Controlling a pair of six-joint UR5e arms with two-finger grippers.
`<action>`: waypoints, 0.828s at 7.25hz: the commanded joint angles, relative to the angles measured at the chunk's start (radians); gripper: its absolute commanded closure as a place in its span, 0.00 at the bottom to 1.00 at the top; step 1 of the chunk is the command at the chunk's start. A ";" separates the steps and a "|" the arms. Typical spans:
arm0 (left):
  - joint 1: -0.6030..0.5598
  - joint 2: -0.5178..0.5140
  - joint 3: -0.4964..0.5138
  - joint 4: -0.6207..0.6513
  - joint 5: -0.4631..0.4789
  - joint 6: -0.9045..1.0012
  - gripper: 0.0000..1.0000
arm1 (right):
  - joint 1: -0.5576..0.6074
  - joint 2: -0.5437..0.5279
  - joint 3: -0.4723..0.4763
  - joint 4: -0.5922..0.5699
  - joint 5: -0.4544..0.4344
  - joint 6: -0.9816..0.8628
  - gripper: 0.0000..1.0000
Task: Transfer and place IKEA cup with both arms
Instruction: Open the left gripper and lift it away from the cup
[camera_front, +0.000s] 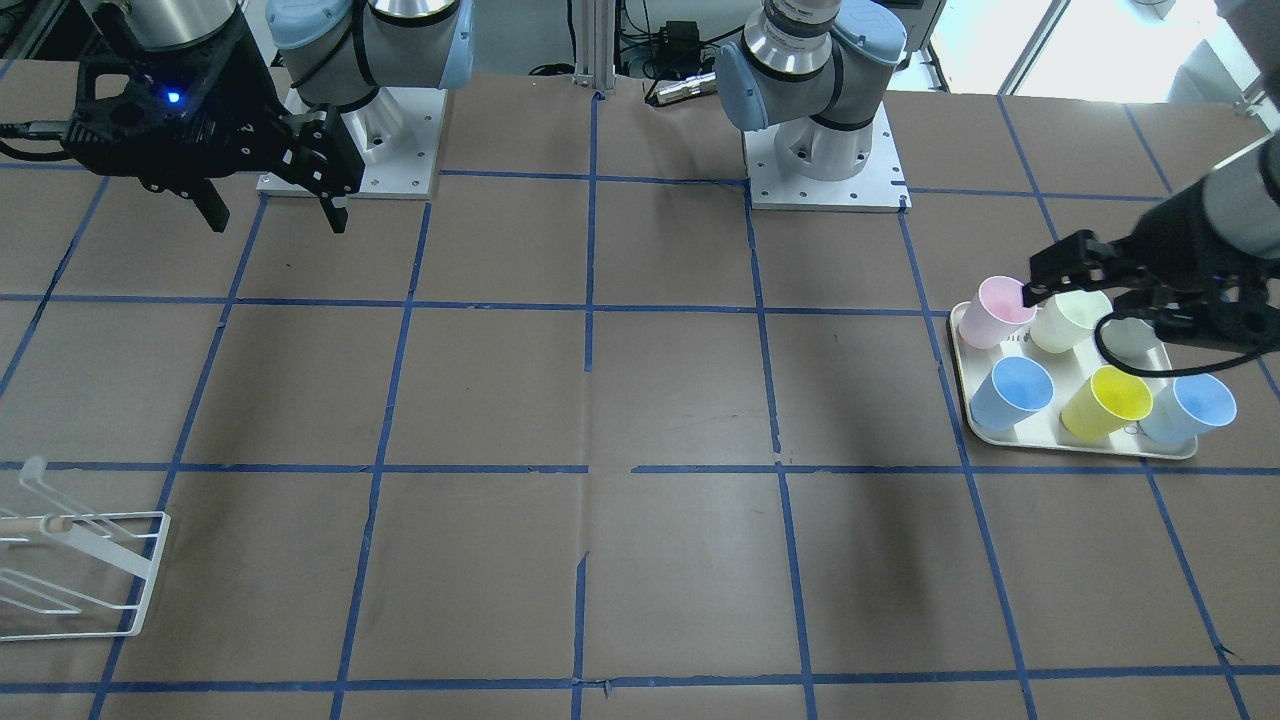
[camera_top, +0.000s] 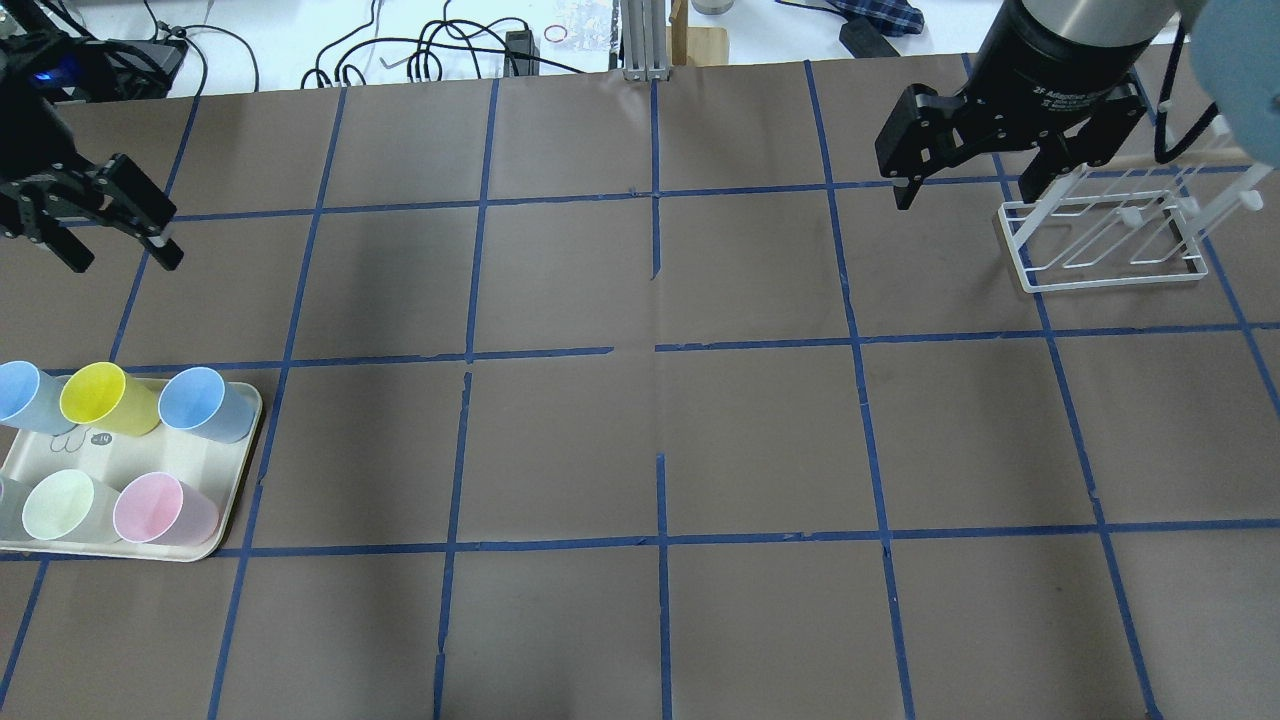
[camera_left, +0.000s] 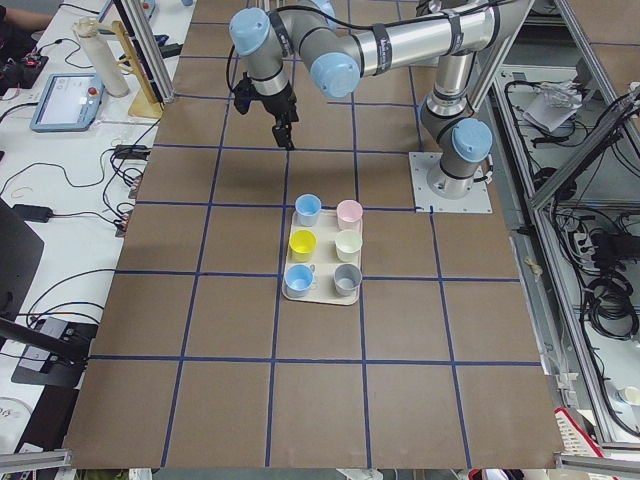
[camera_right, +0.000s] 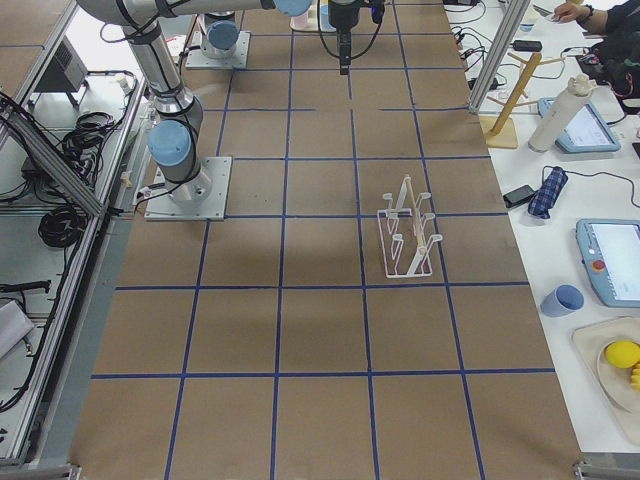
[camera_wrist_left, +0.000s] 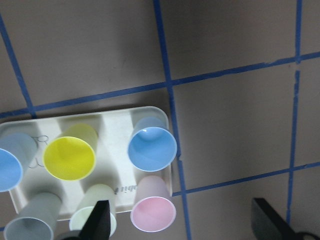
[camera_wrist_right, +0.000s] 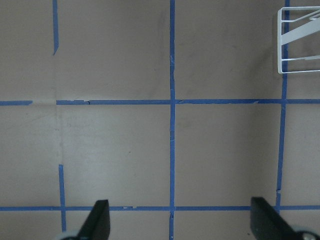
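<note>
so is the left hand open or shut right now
Open: the left hand has its fingers spread wide, nothing held between them.

— What stands at the one end of the table (camera_top: 640, 440)?
— A cream tray (camera_top: 240, 455). On it are a yellow cup (camera_top: 100, 398), a pink cup (camera_top: 160, 510) and a pale green cup (camera_top: 62, 505), all upright with their mouths up.
— And at the other end?
— A white wire rack (camera_top: 1105, 240), well apart from the tray.
— What covers the top?
— Brown paper, cut into squares by blue tape (camera_top: 662, 600).
— Anything off the table?
— A side bench (camera_right: 560, 240) with a blue mug (camera_right: 562, 300) and a tablet (camera_right: 610, 262).
</note>
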 joint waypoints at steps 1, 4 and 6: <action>-0.165 0.072 -0.083 0.042 0.006 -0.242 0.00 | 0.000 0.000 0.000 0.001 0.000 -0.001 0.00; -0.256 0.102 -0.152 0.147 -0.003 -0.403 0.00 | 0.000 0.000 0.000 0.001 0.002 0.000 0.00; -0.283 0.112 -0.163 0.218 -0.045 -0.418 0.00 | 0.000 0.000 0.000 0.001 0.000 0.000 0.00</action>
